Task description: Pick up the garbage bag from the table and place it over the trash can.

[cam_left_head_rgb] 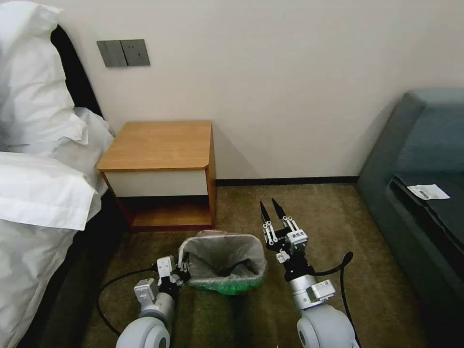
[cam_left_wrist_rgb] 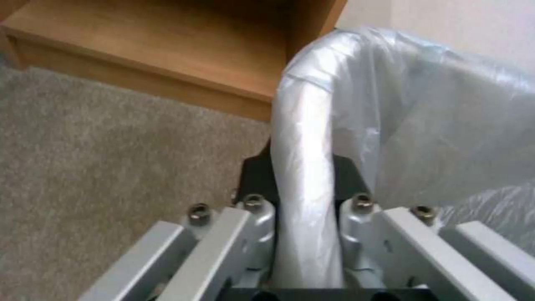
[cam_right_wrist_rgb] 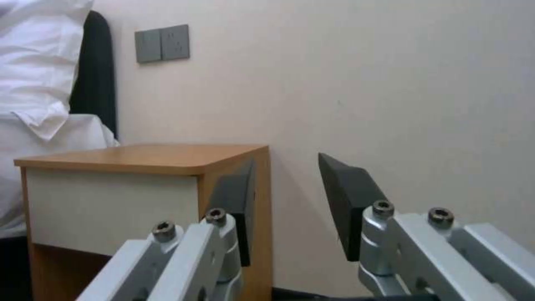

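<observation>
The grey translucent garbage bag (cam_left_head_rgb: 212, 252) lines the pale green trash can (cam_left_head_rgb: 227, 288) on the carpet in front of the table (cam_left_head_rgb: 159, 145), its edge folded over the rim. At the can's left side, my left gripper (cam_left_head_rgb: 182, 268) is shut on the bag-covered rim. In the left wrist view the bag (cam_left_wrist_rgb: 390, 104) wraps the rim, which runs between the fingers of the left gripper (cam_left_wrist_rgb: 304, 167). My right gripper (cam_left_head_rgb: 271, 209) hovers open just right of the can, holding nothing. The right wrist view shows the right gripper (cam_right_wrist_rgb: 287, 179) facing the table (cam_right_wrist_rgb: 145, 154) and the wall.
A bed with white pillows (cam_left_head_rgb: 38, 145) lies along the left. A dark blue sofa (cam_left_head_rgb: 425, 159) with a paper slip (cam_left_head_rgb: 427, 192) on it stands at the right. Open carpet (cam_left_head_rgb: 386, 270) lies between the can and the sofa.
</observation>
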Motion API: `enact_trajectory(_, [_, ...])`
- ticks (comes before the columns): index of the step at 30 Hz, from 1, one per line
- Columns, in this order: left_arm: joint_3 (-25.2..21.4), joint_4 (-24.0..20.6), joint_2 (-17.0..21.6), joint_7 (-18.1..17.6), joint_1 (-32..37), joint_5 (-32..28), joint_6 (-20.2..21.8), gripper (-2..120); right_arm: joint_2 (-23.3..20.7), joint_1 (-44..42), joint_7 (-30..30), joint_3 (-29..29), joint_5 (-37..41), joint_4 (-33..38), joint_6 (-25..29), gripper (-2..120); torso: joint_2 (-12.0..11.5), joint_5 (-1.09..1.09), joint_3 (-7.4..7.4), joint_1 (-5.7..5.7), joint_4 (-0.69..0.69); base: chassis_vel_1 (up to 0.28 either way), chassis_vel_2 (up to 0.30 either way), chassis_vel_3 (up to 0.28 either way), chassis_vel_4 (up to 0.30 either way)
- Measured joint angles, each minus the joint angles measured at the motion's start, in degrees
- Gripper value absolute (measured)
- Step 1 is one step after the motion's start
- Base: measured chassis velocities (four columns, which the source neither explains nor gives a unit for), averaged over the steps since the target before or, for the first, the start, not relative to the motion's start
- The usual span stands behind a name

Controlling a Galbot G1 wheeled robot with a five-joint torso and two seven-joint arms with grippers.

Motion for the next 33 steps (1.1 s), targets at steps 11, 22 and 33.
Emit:
enact_trajectory(11, [-0.1, -0.1, -0.1, 0.7, 0.1, 0.1, -0.1, 52, -0.1, 0.0, -0.9, 0.4, 0.2, 0.0, 0.2, 30, 0.0, 0.0, 0.0, 0.0, 0.0, 0.0, 0.0, 0.0, 0.0])
enact_trajectory(22, [-1.2, -2.8, 0.3, 1.9, 1.5, 3.9, -2.3, 96, 0.8, 0.1, -0.9, 0.6, 0.2, -0.7, 0.2, 30, 0.0, 0.0, 0.0, 0.0, 0.0, 0.0, 0.0, 0.0, 0.0])
enact_trajectory(33, [-2.6, -0.3, -0.2, 6.0, 1.0, 11.4, -18.1, 100, 2.2, -0.4, 1.8, 0.8, -1.2, -3.6, 1.2, 30, 0.0, 0.0, 0.0, 0.0, 0.0, 0.0, 0.0, 0.0, 0.0])
